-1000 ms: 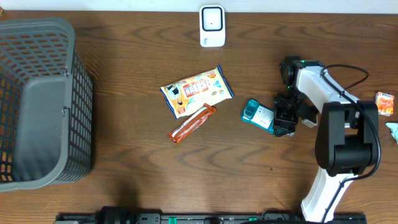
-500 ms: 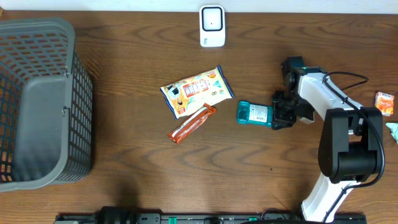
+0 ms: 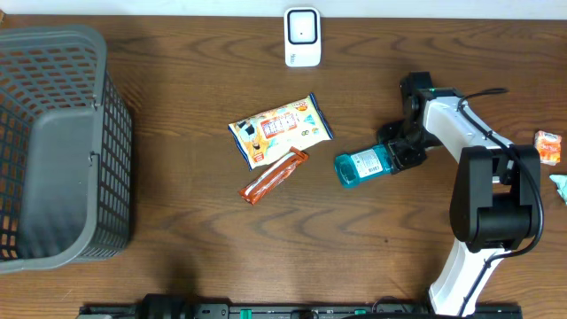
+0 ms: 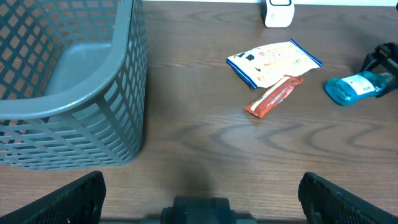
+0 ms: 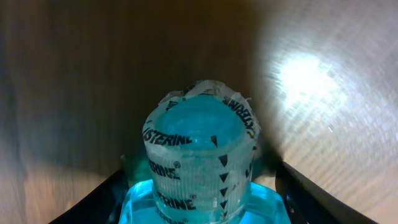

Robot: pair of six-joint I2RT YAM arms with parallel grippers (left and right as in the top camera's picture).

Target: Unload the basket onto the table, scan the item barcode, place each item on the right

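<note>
The worktop (image 3: 195,252) carries a grey basket (image 3: 115,151) far to the left of the white scanner (image 3: 302,36). A snack packet (image 3: 281,129) lies in front of the scanner. The teal mouthwash bottle (image 3: 361,166), the item to scan, lies on its side in front and to the right of the scanner, well apart from it. An orange bar (image 3: 275,176) lies farther out from the scanner than the packet.

The right end effector (image 3: 397,152) is clamped on the bottle's cap end. The left end effector (image 4: 200,186) stands wide open, holding nothing.

The grasp looks made. Next, I judge, the bottle must be stood upright on the worktop where it lies.
</note>
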